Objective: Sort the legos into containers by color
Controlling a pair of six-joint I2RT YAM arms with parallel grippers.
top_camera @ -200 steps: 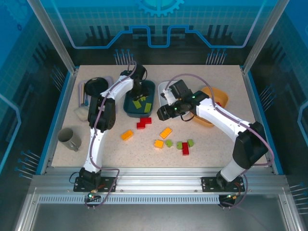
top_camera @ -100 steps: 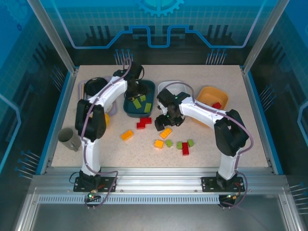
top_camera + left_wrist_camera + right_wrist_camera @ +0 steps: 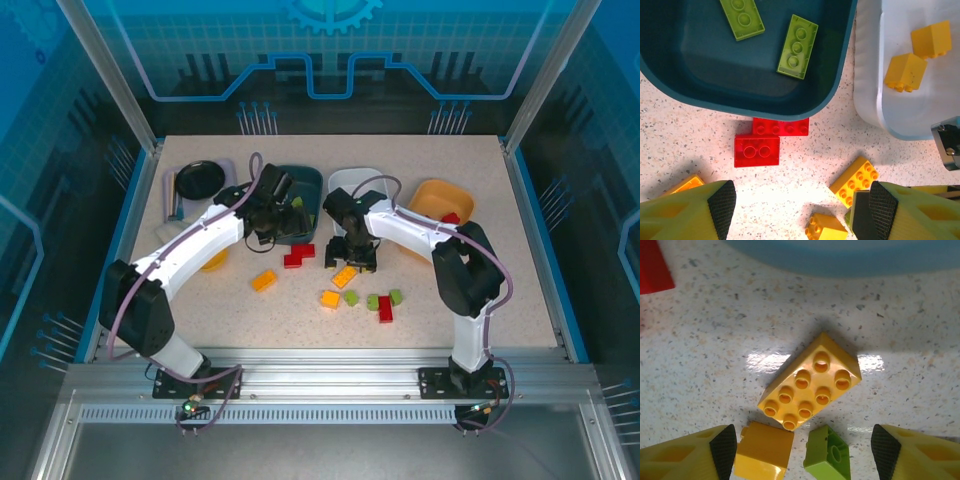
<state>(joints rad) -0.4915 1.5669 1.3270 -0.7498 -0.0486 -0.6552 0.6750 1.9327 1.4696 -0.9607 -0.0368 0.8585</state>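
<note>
Just right of the dark teal rounded plastic tray (image 3: 836, 82), the right gripper (image 3: 800, 450) hovers with fingers spread wide over a flat orange-yellow eight-stud plastic brick (image 3: 810, 382). Above that tray's near wall the left gripper (image 3: 797, 210) hangs spread and empty. Three lime green bricks (image 3: 797, 46) lie inside the tray, and two red bricks (image 3: 756, 150) sit just outside it.

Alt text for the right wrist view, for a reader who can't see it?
A yellow eight-stud brick lies on the speckled table, ahead of the open right gripper. A smaller yellow brick and a green brick sit by its near edge; a pale tray crosses the top.
</note>
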